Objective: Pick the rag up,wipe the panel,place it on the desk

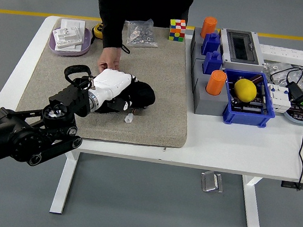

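White robot hand (111,84), seemingly black rag (140,96), yellow lemon (245,90), multicoloured cube (177,30)

The robot's left arm (23,137) is black, built of chunky round joints with small pale bolt heads, and a black cable loops near the wrist. Its left hand (110,84) has a glossy white shell. The person (145,3) wears dark, long-sleeved clothing.

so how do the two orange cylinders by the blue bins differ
The far orange cylinder stands at the back corner of the grey holder, near the table's far edge; the near orange cylinder stands toward the front, beside the blue bin holding the lemon. The near one looks larger in the picture, being closer to the camera. Both are upright and the same orange.
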{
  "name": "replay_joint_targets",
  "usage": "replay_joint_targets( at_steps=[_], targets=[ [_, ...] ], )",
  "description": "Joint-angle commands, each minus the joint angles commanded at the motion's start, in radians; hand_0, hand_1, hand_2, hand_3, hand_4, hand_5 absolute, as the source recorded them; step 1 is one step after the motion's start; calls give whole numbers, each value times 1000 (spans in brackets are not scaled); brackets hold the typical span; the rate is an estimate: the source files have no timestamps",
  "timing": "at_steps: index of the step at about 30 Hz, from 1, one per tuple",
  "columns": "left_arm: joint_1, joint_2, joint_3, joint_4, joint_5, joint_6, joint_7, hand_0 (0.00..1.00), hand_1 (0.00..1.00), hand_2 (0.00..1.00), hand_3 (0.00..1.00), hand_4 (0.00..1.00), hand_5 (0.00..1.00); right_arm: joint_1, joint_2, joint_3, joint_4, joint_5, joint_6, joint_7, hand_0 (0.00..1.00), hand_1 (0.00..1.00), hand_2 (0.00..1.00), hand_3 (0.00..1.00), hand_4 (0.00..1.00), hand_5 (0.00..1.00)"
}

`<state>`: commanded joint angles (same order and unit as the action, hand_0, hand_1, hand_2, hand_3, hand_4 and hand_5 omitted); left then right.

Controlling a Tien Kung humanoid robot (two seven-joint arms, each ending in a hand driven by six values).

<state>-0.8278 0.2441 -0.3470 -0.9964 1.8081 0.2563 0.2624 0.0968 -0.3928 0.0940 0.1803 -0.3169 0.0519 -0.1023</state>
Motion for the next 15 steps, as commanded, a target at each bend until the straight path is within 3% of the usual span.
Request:
replay_joint_targets(
  at_steps=[15],
  targets=[
    [10,46,-16,21,9,4,-1,230,174,476,388,368,2,-7,4,104,0,-92,3,-18,723,597,673,582,998,431]
  ],
)
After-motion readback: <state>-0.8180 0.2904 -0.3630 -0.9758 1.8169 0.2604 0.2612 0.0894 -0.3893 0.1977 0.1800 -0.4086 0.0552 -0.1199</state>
